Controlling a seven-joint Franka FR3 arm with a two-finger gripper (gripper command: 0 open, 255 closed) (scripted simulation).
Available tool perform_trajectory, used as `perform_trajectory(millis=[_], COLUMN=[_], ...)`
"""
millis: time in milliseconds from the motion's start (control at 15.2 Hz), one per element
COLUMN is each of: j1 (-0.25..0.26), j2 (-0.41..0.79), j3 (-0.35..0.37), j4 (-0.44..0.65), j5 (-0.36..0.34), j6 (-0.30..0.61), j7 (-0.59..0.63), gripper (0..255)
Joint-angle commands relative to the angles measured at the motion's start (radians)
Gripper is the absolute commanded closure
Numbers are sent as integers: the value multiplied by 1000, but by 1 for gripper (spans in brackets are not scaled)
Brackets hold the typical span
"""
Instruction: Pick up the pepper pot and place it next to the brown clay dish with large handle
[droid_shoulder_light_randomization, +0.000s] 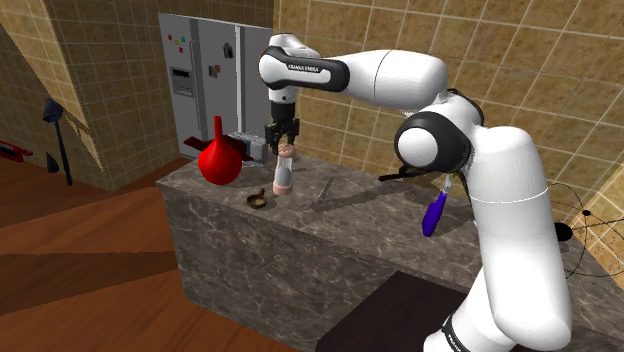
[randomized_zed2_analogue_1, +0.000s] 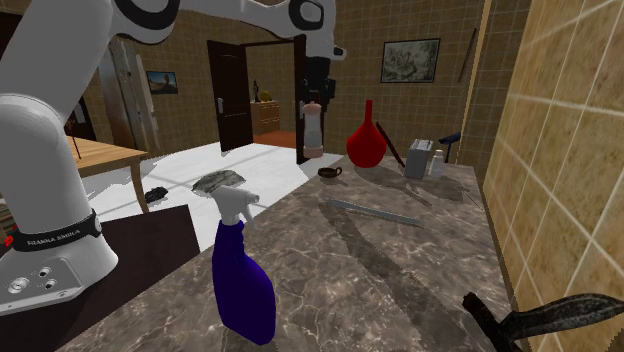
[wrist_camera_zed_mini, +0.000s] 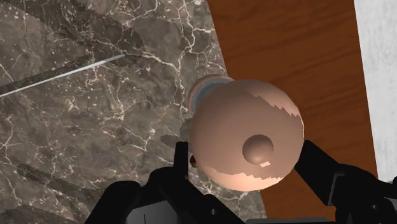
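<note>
The pepper pot (droid_shoulder_light_randomization: 284, 172) is a tall pinkish mill with a round knob on top. My gripper (droid_shoulder_light_randomization: 283, 138) is shut on its upper part and holds it upright at the counter's edge. Along the hand, the black fingers (wrist_camera_zed_mini: 181, 160) clasp the pot's domed top (wrist_camera_zed_mini: 248, 143) from both sides, with marble and wooden floor beneath. The small brown dish with a handle (droid_shoulder_light_randomization: 258, 200) sits on the counter just beside the pot, toward the shoulder view's left. From the second exterior view the pot (randomized_zed2_analogue_1: 312, 130) hangs under the gripper (randomized_zed2_analogue_1: 316, 98), left of the dish (randomized_zed2_analogue_1: 330, 172). Whether the pot's base touches the counter I cannot tell.
A red vase (droid_shoulder_light_randomization: 220, 160) stands past the dish near the counter's end, with a grey toaster-like box (randomized_zed2_analogue_1: 418, 158) close by. A thin metal rod (randomized_zed2_analogue_1: 372, 211) lies mid-counter. A blue spray bottle (randomized_zed2_analogue_1: 243, 280) stands near the arm's base. The fridge (droid_shoulder_light_randomization: 205, 85) is behind.
</note>
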Motion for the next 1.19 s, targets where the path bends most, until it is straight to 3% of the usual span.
perform_trajectory(millis=[0, 1122], j1=[14, 28], j2=[14, 17], j3=[6, 9], j4=[15, -211], j5=[1, 4], j6=[0, 227], j7=[21, 14], gripper=[255, 255])
